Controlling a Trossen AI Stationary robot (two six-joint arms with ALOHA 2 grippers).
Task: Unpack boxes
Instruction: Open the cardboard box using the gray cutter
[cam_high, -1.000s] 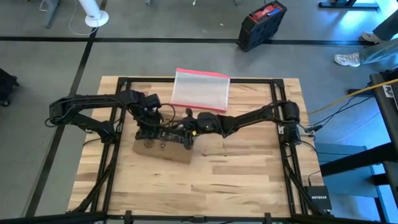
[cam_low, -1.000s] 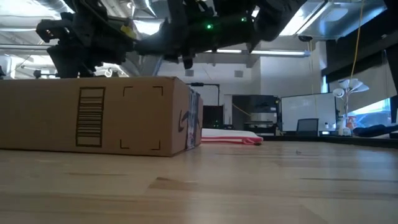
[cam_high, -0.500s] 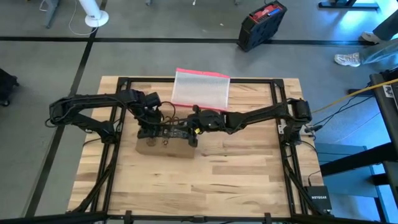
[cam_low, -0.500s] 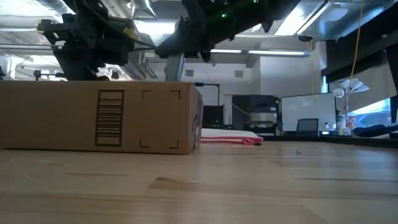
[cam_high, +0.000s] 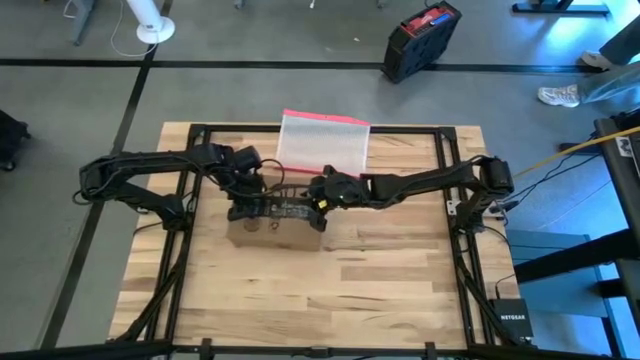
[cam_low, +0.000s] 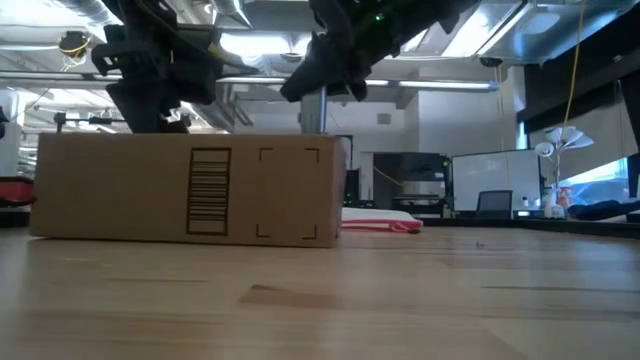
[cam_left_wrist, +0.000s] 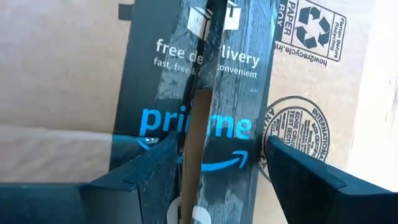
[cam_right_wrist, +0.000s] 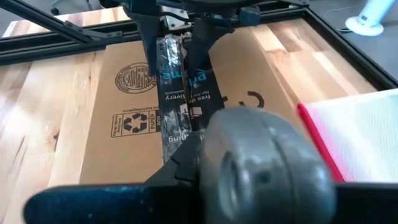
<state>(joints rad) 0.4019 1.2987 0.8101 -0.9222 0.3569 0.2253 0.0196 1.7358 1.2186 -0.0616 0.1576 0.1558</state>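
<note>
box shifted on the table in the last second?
Yes. In the high view the box has slid up the picture toward the pouch and squared up with the table's planks.

Both arms crowd over the box (cam_high: 272, 232); table (cam_high: 390, 290) in front lies free

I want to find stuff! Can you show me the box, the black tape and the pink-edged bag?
cardboard box (cam_low: 120, 190), low view, on its brown side wall.
black tape (cam_left_wrist: 149, 87), left wrist view, on the printed strip.
clear pouch (cam_high: 322, 142), high view, on its middle.
</note>
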